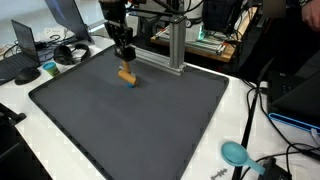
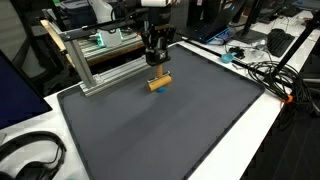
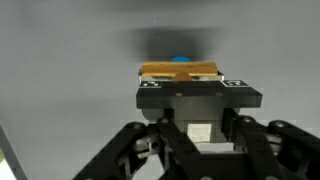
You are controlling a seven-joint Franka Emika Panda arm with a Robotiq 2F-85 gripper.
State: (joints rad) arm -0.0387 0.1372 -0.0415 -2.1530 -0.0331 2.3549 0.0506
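The pincer [image 1: 124,60] is seen pointing straight down, and its fingers are clamped on the handle of a small wooden object [image 1: 126,74]. In the wrist view the wooden object [image 3: 180,71] is held across the fingertips, and a blue part [image 3: 180,59] is seen just beyond it. Directly under the pincer lies the dark mat [image 2: 170,130]; whether the object touches it cannot be told. Close behind the pincer, at the mat's edge, a metal frame [image 2: 95,62] is placed. Headphones [image 2: 30,160] are seen well apart from the pincer, off the mat.
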